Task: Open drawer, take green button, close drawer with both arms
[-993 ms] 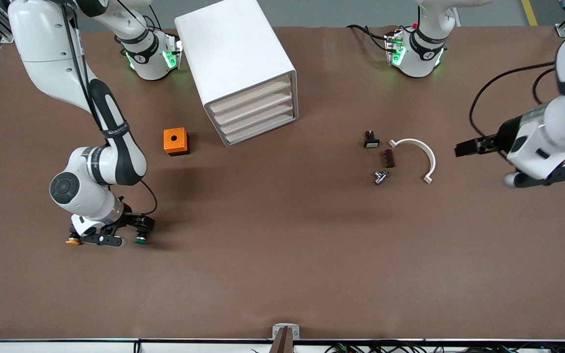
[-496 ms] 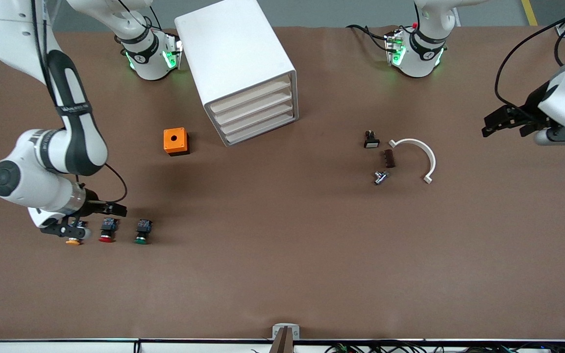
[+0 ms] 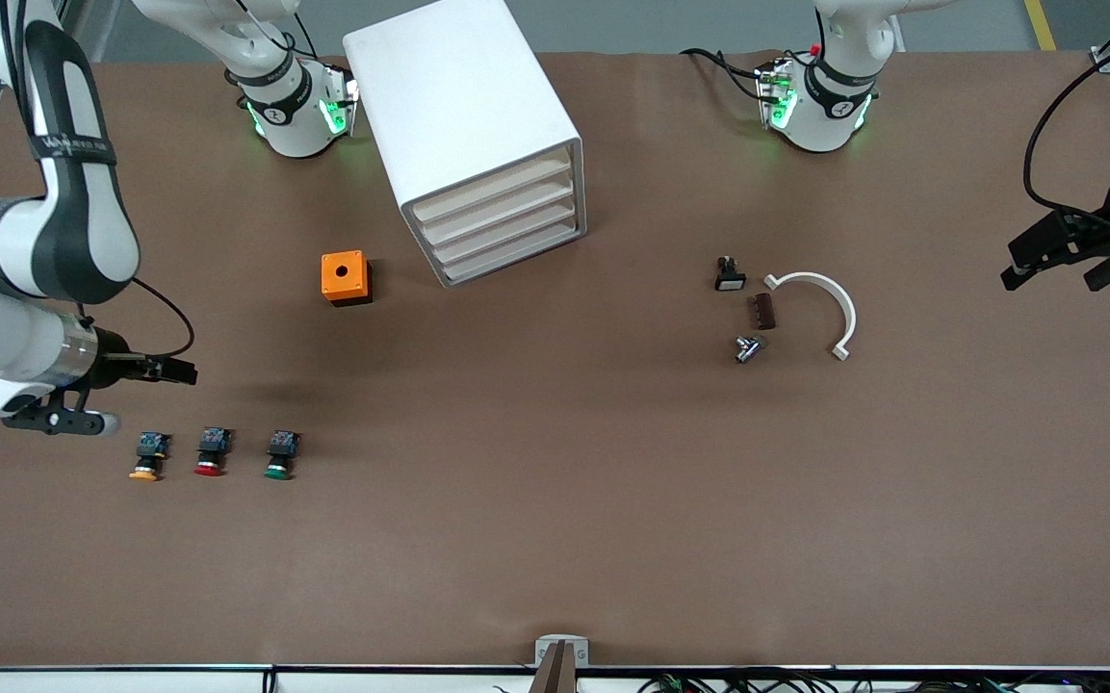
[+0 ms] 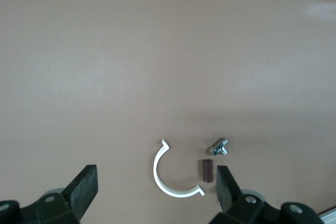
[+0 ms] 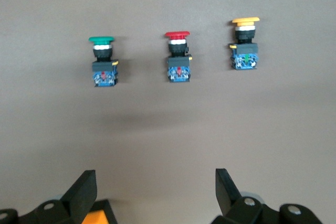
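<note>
**Standing clear of the buttons, drawers all shut**

Taking stock, item by item.

- Right pincer [image 3: 174, 371]: mine, jaws wide apart, holding nothing, hanging over the bench [image 3: 555, 539] at the right arm's end.
- Left pincer [image 3: 1060, 262]: also mine, jaws wide apart, empty, waiting over the left arm's end of the bench.
- Green button [image 3: 279, 454]: on the bench, just below my right pincer in the front view and well apart from it. It lies on its side; its long axis runs cap to body, with the green cap toward the front camera and the dark body toward the robot bases.
- Red button [image 3: 212, 451] and orange button [image 3: 148, 455]: in the same row, lying the same way.
- Drawer cabinet [image 3: 477, 144]: all drawer fronts flush.

Progress, as I judge it: the green button is out on the bench and every drawer is closed, so the work looks finished or very nearly so.
</note>
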You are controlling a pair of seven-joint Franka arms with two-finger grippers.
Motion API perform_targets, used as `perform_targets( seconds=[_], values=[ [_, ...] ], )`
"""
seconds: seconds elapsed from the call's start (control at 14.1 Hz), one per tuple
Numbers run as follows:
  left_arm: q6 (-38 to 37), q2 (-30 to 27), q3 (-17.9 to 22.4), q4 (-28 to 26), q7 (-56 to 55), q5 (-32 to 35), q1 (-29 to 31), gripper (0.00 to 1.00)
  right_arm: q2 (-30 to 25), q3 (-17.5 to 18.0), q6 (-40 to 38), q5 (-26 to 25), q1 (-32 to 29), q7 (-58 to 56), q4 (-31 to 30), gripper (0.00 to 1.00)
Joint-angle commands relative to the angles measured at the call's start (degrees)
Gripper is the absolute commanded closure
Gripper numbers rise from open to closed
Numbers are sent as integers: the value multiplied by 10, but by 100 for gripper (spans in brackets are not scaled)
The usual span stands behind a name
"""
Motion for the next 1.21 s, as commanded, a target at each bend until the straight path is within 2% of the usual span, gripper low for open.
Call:
perform_targets(
  seconds=[0.0,0.14,0.28,0.35,0.64,0.78,0.92,1.13],
  values=[
    [-8,31,-1,46,-2,10,-7,1,-27,7,-60,-9,-14,-4,33,0],
    [-8,45,11,60,-3,26,-35,1,-41,6,-88,-9,-16,-5,53,0],
    [-8,65,54,90,-15,41,-81,1,-52,6,-112,-12,-18,-5,67,0],
    [-8,69,63,96,-19,40,-91,1,-55,6,-118,-16,-19,-5,71,0],
    [-9,69,63,95,-15,39,-78,1,-81,7,-137,-17,-28,-6,74,0],
    [-9,68,52,91,-11,37,-53,1,-83,7,-167,-17,-27,-5,92,0],
    [-23,66,18,87,-11,35,-22,1,-77,10,-202,-36,-26,-5,125,0],
    [-38,60,19,65,-11,35,-26,1,-77,11,-208,-43,-22,-6,131,0]
  ],
)
